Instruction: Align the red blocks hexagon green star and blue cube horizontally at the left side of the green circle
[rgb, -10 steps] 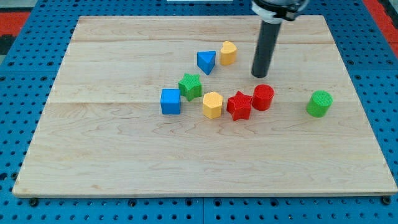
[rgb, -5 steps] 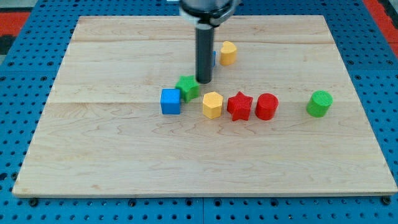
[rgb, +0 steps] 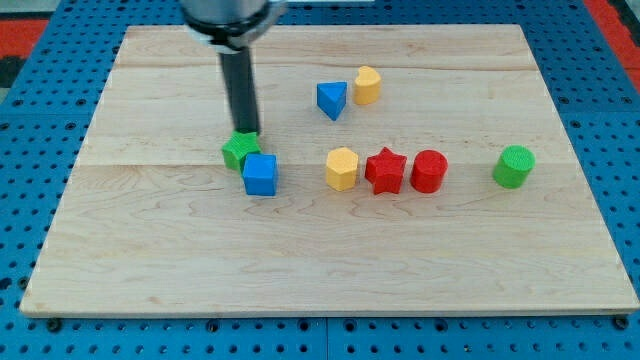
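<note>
My tip (rgb: 245, 131) touches the top of the green star (rgb: 238, 151), left of the board's middle. The blue cube (rgb: 260, 174) touches the star at its lower right. To the right, in a row, lie the yellow hexagon (rgb: 342, 168), the red star (rgb: 385, 170) and the red cylinder (rgb: 428, 171), the two red blocks almost touching. The green circle (rgb: 514, 166), a cylinder, stands apart at the right end of that row.
A blue triangle (rgb: 332, 99) and a second yellow block (rgb: 367, 85) lie above the row, near the view's top. The wooden board (rgb: 150, 250) rests on a blue pegboard.
My tip has moved left from above the red cylinder to the green star. The green star and blue cube were pushed left and slightly down. The red cylinder shifted down into line.
</note>
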